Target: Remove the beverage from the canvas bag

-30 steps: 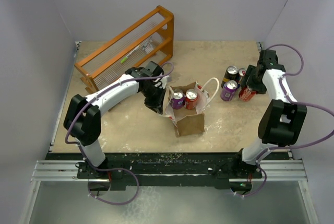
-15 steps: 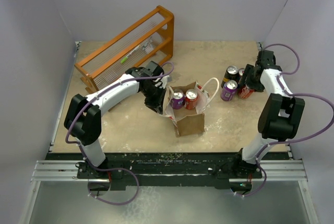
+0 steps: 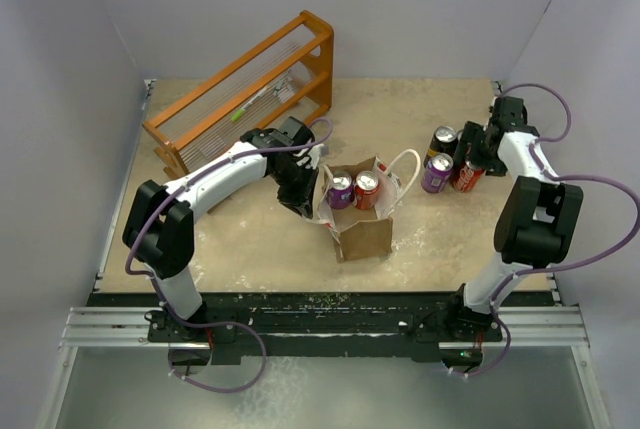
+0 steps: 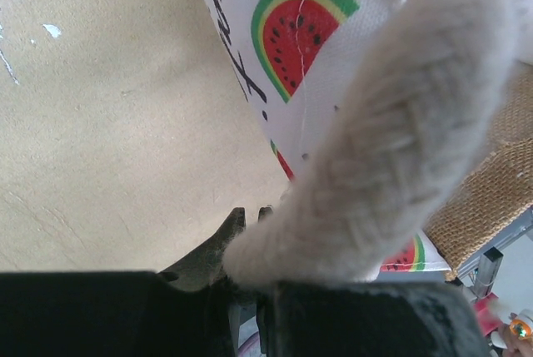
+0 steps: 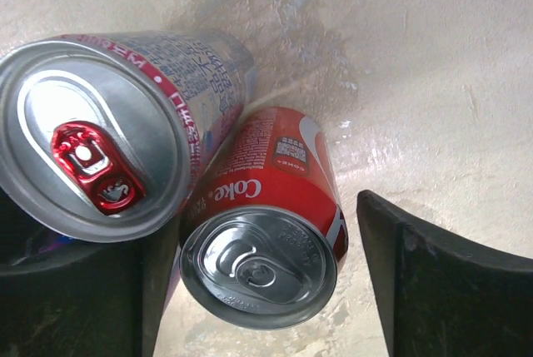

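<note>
Sandy-beige counter (image 3: 250, 239) boxed in by plain white walls, pretty bare setup. Starting at the left pincer (image 3: 303, 189): it's squeezed fully together on the white rope handle (image 4: 391, 149) of the canvas bag (image 3: 362, 234). The left wrist view shows the rope bulging out of the fingers, with the bag's watermelon panel (image 4: 300, 32) right behind it. My read is that it's pinning the handle so the bag stands upright with its mouth open and doesn't slide when something gets pulled out. Inside the bag, standing side by side, are a purple can (image 3: 341, 189) and a red can (image 3: 367, 189), so the beverage job isn't done yet, I'd say. Over on the far right, the right pincer (image 5: 271, 278) has its jaws apart, straddling an upright Coke can (image 5: 275, 174). There's a sliver of counter showing between the can and one finger, so it isn't gripping anything. That Coke sits right up against a silver-topped can (image 5: 92, 141), looks like they're touching. The top view shows a little cluster of cans (image 3: 438, 171) there, well apart from the bag. I'm guessing that's the pile for unloaded drinks. An orange wooden rack (image 3: 250, 89) sits at the back left, not involved in any of this.
</note>
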